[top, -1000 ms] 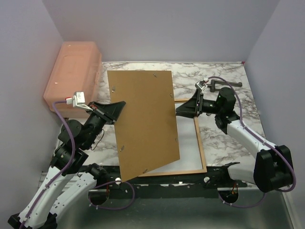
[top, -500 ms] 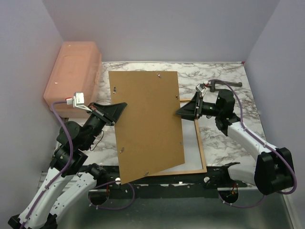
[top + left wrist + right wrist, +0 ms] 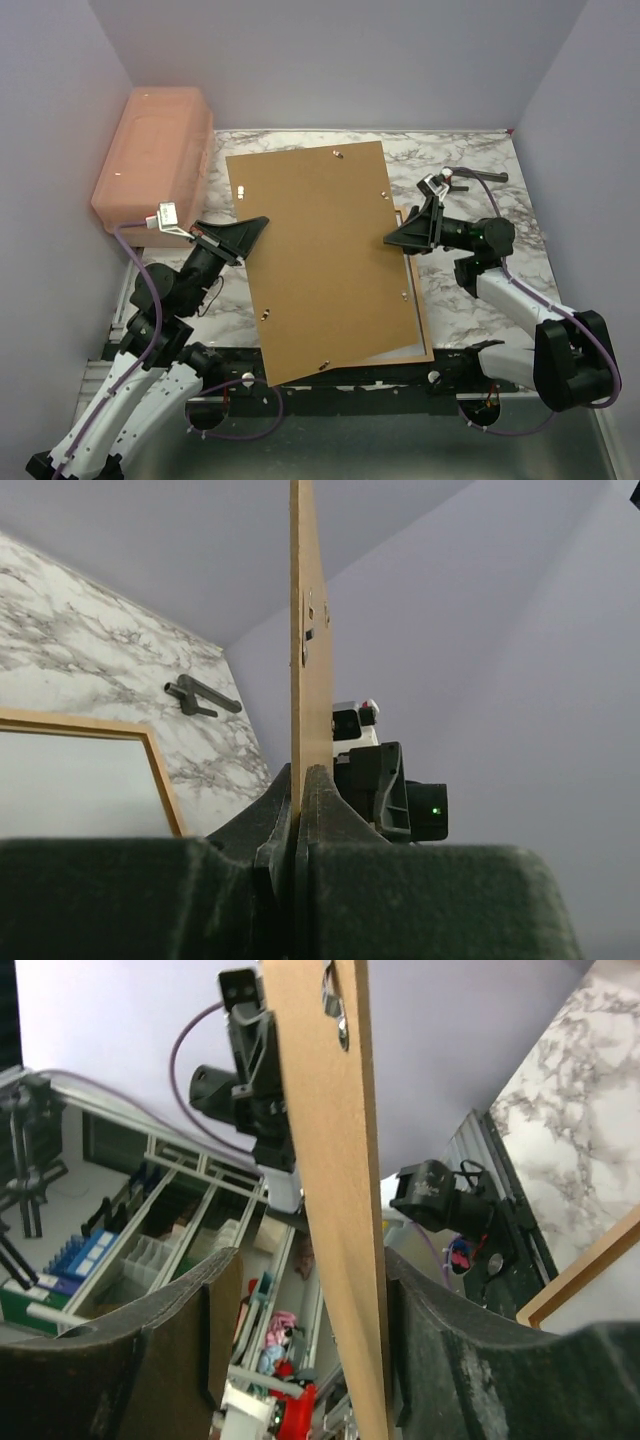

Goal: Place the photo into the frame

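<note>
While the left gripper [image 3: 256, 224] clamps one board [image 3: 320, 260], one frame [image 3: 70, 723] lies beneath.

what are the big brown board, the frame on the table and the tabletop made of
The board looks like hardboard or fibreboard: matte uniform brown, no grain, thin edge, small metal clips. The frame seems to be wood: orange-brown, smooth narrow rails. The tabletop has a marble look, white with grey veins, possibly printed laminate.

Matt brown fibreboard backing board [image 3: 320, 260], dull and smooth, studded with small shiny metal clips [image 3: 338, 154], over a glossy marble-patterned table [image 3: 480, 165]; the frame [image 3: 426, 320] is smooth orange-brown wood, the box [image 3: 150, 150] translucent pink plastic.
</note>
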